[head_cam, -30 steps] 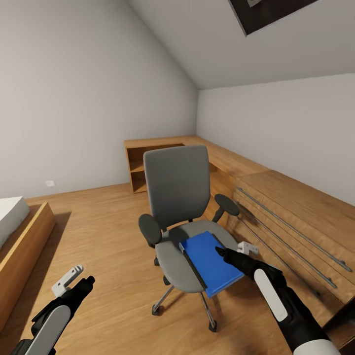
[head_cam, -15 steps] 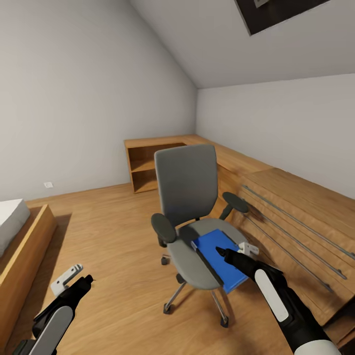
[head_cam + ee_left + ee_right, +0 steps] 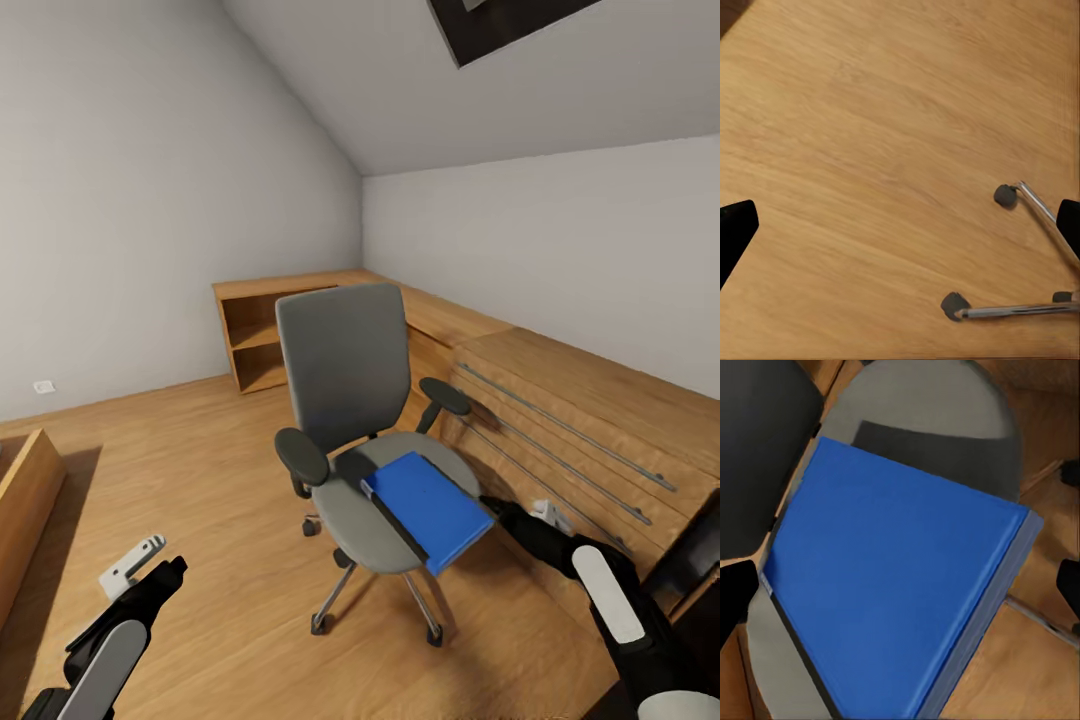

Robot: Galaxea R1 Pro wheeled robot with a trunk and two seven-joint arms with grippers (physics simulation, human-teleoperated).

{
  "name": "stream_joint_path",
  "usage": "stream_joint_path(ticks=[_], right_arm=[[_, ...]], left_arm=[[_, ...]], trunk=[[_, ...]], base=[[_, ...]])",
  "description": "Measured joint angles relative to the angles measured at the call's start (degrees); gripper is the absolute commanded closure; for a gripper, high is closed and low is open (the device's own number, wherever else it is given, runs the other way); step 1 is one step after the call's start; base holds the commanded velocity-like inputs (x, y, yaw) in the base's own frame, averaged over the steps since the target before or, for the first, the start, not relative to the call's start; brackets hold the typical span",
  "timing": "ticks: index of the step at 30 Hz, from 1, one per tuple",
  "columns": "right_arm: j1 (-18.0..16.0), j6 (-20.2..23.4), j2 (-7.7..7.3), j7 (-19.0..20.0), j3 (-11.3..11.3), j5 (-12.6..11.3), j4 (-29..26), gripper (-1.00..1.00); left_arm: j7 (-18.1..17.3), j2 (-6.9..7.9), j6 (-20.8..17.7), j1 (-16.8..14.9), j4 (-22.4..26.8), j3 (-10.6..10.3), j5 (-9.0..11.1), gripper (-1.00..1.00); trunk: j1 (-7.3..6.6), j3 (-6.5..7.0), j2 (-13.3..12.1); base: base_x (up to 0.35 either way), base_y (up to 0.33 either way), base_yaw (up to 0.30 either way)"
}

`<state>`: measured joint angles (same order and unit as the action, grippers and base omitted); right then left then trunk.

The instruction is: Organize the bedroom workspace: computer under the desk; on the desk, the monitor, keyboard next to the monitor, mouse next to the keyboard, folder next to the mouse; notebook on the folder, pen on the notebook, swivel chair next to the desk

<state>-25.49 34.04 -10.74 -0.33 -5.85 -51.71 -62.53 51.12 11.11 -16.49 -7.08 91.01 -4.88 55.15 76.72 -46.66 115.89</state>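
- I stand in an attic-like room with plain grey walls, a sloped ceiling and a warm wood-plank floor [image 3: 200,470].
- The swivel chair [image 3: 350,390] sits right in front of me: grey padded seat and tall back, rounded black armrests, thin chrome legs ending in dark casters.
- The folder [image 3: 430,505] lies flat on the seat, bright blue, rectangular, with a dark spine edge; one corner juts past the seat's front rim.
- A long light-wood chest of drawers [image 3: 560,420] with slim metal rail handles runs along the wall just beside the chair, on my right. It crowds that side of the chair.
- An open wooden shelf unit [image 3: 255,340] stands in the far corner behind the chair.
- A low wooden box-like edge [image 3: 25,500] shows at my far left.
- My right gripper [image 3: 498,508] hovers just beside the folder's near corner, apart from it. In the right wrist view its dark fingertips [image 3: 735,596] sit wide apart at both edges, so it is open and empty.
- My left gripper [image 3: 175,572] hangs low over bare floor, spread open, holding nothing; chrome legs and casters appear beyond it in the left wrist view.
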Motion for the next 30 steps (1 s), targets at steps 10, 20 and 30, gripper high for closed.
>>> stream_joint_path(ticks=[10,20,30], right_arm=[[0.58,0.36,-0.79,1.31,-0.33,-2.66,0.86,-1.00],[0.63,0.13,-0.62,13.97,-0.09,-2.35,6.73,-1.00],[0.63,-0.92,0.61,14.54,0.11,-2.38,6.84,-1.00]], left_arm=[[0.00,0.23,-0.04,0.00,-0.03,0.22,0.03,-1.00],[-0.08,0.34,-0.15,0.00,-0.03,0.31,0.20,-1.00],[0.00,0.29,-0.16,0.00,-0.03,0.29,0.20,-1.00]], trunk=[[2.20,-1.80,4.01],[4.40,-3.59,8.02],[6.59,-5.39,12.03]], base=[[0.000,0.000,-0.267],[0.000,0.000,-0.043],[0.000,0.000,0.000]])
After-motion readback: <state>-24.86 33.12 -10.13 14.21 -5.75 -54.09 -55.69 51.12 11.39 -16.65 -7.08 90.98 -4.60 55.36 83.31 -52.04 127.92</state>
